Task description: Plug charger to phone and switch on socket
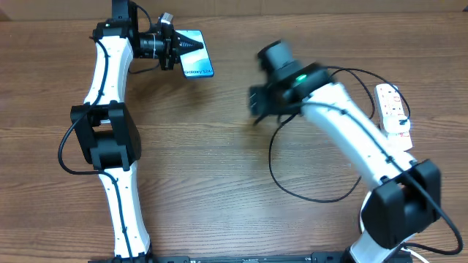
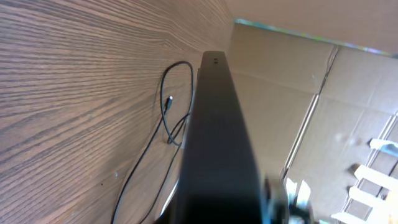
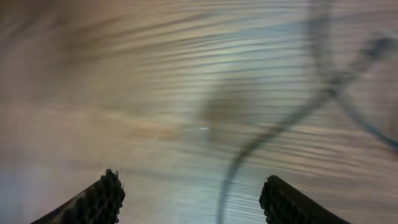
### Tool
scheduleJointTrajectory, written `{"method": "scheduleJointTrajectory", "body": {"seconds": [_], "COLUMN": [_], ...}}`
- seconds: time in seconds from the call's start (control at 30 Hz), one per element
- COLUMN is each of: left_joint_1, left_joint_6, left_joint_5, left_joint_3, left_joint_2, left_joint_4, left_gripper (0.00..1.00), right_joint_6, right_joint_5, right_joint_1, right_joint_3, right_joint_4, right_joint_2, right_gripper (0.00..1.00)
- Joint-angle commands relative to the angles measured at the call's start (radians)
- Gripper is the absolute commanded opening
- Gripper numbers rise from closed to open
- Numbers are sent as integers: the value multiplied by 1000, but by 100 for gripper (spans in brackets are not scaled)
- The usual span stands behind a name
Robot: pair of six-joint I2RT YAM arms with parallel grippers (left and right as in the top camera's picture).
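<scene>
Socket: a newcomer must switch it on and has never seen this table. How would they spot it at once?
Look to the table's right edge, just beyond the right arm. There lies the socket, a white elongated strip. Its white body sets it apart from the thin black cable looping nearby and the blue-screened phone across the table.

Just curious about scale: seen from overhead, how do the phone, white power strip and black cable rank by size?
1. black cable: its loop spreads widest.
2. power strip and phone: look about alike, each partly covered, so unranked.
</scene>
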Motion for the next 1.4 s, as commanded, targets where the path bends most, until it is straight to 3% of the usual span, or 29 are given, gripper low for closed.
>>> {"method": "scheduleJointTrajectory", "body": {"seconds": [0.0,0.23,0.43,0.57,0.67,0.8,0.97,1.2,1.37], "left_joint_1": [3,3,4,6,8,8,9,24,32], "left_joint_6": [48,53,53,53,53,53,53,53,53], "left_joint_5": [75,80,104,100,98,97,97,97,101], "left_joint_3": [16,16,16,16,16,16,16,16,16], "left_joint_2": [-25,-25,-25,-25,-25,-25,-25,-25,-25], "left_joint_4": [0,-1,-1,1,6,17,24,24,23], "left_gripper": [4,4,4,4,4,4,4,4,4], "right_joint_6": [98,82,79,-110,-294,-367,-406,-378,-160], "right_joint_5": [13,108,16,-259,-456,-418,-296,-241,-104], "right_joint_1": [-91,-121,-105,-81,-49,21,121,153,60], "right_joint_3": [-5,-34,-34,-34,-34,-34,-34,-21,51], "right_joint_4": [-21,21,58,43,-1,-99,-214,-241,-219], "right_joint_2": [35,185,317,341,341,341,341,335,333], "right_gripper": [68,66,70,70,63,58,60,59,59]}}
